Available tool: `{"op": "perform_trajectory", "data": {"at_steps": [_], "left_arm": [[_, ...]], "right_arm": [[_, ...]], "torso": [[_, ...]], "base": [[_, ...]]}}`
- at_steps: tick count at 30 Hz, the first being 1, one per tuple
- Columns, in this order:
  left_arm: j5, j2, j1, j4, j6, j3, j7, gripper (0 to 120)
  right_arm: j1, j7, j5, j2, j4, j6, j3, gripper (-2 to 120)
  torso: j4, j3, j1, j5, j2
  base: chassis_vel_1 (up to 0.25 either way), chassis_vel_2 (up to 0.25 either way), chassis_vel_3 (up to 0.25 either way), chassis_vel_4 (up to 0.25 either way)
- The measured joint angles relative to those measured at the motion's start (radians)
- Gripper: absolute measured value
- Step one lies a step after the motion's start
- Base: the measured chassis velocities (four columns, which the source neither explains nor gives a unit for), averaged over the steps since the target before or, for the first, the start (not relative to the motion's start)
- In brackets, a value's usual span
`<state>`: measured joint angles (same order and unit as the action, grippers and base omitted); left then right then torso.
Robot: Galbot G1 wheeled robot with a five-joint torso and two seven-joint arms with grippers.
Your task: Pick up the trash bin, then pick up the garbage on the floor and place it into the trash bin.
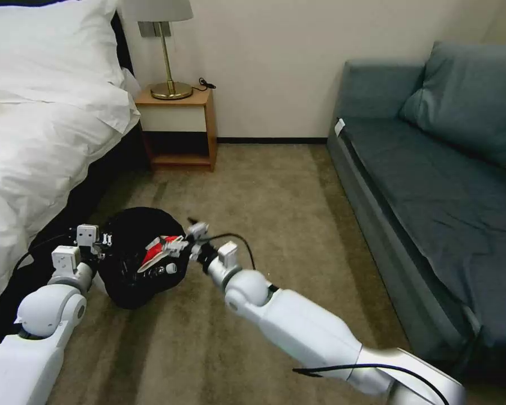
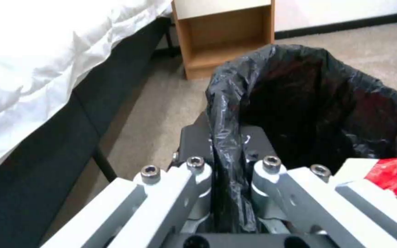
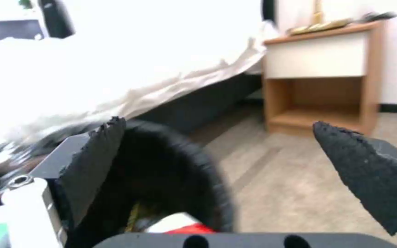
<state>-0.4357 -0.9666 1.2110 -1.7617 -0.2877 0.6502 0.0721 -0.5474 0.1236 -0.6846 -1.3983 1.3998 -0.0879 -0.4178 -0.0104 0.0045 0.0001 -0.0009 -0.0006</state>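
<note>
Bin (image 1: 130, 281) stands on the floor beside the bed (image 1: 34, 140), left gripper (image 2: 228, 165) pinched on its bagged rim. Right gripper (image 1: 186, 239) sits at the rim's far side from the bed, jaws spread wide, red packet (image 1: 158, 253) just under it in the bin's mouth. Right arm is nearer; packet's long axis runs toward it.

A bedroom, like a hotel room: a bed (image 1: 34, 129) with white duvet and pillow stands on the left, beside it a wooden nightstand (image 1: 179, 126) carrying a brass lamp (image 1: 166, 50). A grey-blue sofa (image 1: 433, 185) with a cushion lines the right wall, and beige carpet (image 1: 275, 197) covers the floor
</note>
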Motion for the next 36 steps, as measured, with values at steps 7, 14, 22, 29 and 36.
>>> {"op": "perform_trajectory", "data": {"at_steps": [7, 14, 22, 29, 36], "left_arm": [[-0.036, -0.041, 0.003, 0.007, 0.029, 0.019, -0.019, 5], [-0.087, -0.098, -0.01, 0.032, 0.08, 0.033, -0.067, 5], [-0.133, -0.162, -0.007, 0.11, 0.146, 0.067, -0.134, 5], [-0.221, -0.196, -0.002, 0.181, 0.204, 0.108, -0.187, 5], [-0.328, -0.22, -0.025, 0.253, 0.279, 0.13, -0.239, 5]], "right_arm": [[-0.019, -0.001, -0.009, 0.035, 0.012, 0.003, 0.079, 100], [-0.054, -0.016, -0.008, 0.062, 0.017, 0.002, 0.133, 100], [-0.08, -0.031, -0.006, 0.077, 0.015, -0.004, 0.183, 100], [-0.089, -0.041, -0.007, 0.089, 0.014, -0.006, 0.195, 100], [-0.094, -0.043, -0.008, 0.088, 0.013, -0.008, 0.201, 100]], "torso": [[-0.0001, 0.0, 0.0, 0.0, 0.0], [-0.0001, 0.0, 0.0, 0.0001, 0.0], [0.0001, 0.0, 0.0, -0.0001, 0.0], [0.0002, 0.0, 0.0, -0.0002, 0.0], [-0.0001, 0.0, 0.0, 0.0, 0.0]], "base": [[0.0, 0.0, 0.0, 0.0], [0.0, 0.0, 0.0, 0.0], [0.0, 0.0, 0.0, 0.0], [0.0, 0.0, 0.0, 0.0], [0.0, 0.0, 0.0, 0.0]]}}
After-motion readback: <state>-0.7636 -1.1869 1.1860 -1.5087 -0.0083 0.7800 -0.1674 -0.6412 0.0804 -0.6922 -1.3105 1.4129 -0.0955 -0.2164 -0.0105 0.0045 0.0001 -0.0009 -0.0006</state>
